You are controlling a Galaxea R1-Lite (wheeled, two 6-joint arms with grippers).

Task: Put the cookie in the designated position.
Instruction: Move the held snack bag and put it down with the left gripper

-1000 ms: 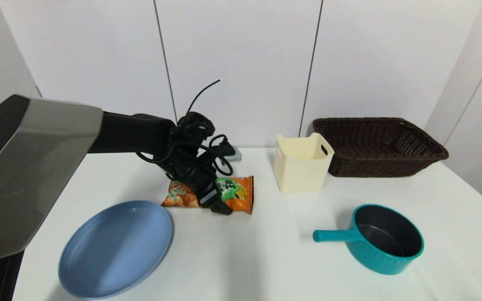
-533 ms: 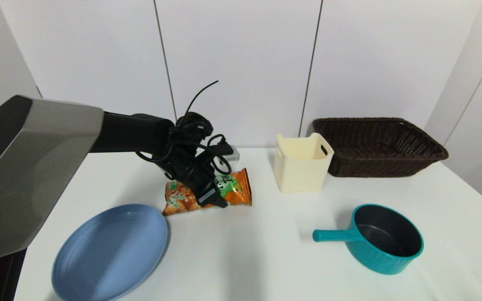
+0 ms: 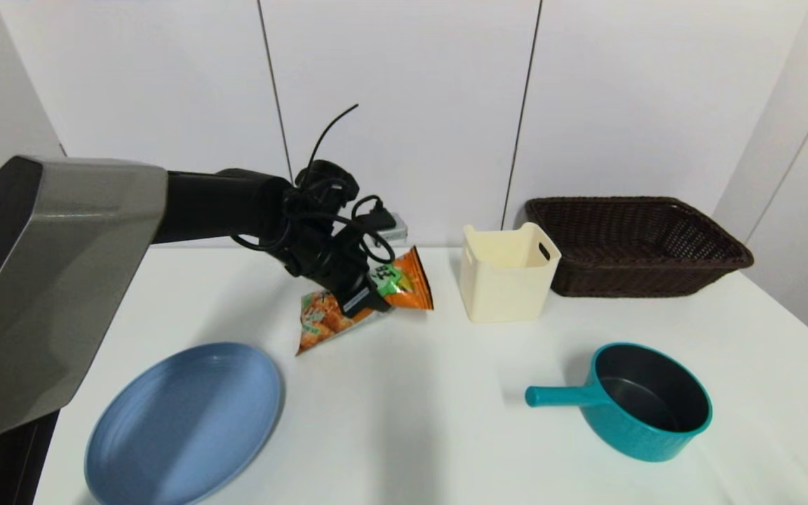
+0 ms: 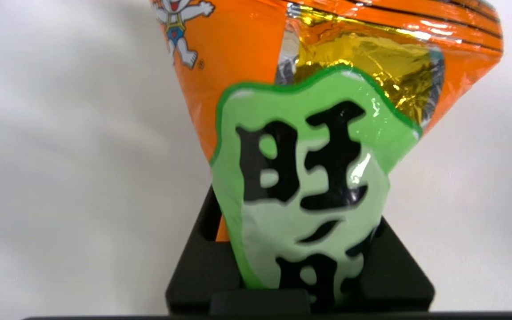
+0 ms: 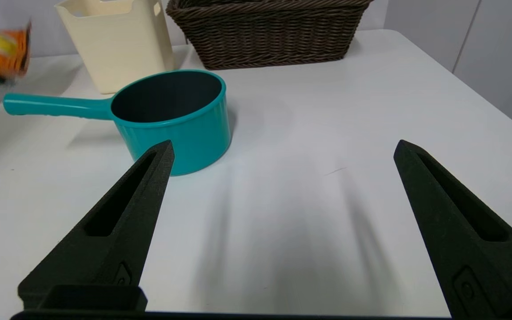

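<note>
Fingertips of my left gripper point(image 3: 369, 303) hidden behind the cookie point(image 3: 365, 301), clamped on its middle; right gripper point(image 5: 282, 222) spread wide.

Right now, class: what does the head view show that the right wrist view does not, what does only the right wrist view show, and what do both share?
Only the head view shows the blue plate and the left hand shut on the cookie packet, which hangs tilted, above the white table.

Only the right wrist view shows the right hand, open above bare table.

Both show the teal saucepan, the cream bin, the brown wicker basket and the packet, which is only a blur at the edge of the wrist view.
</note>
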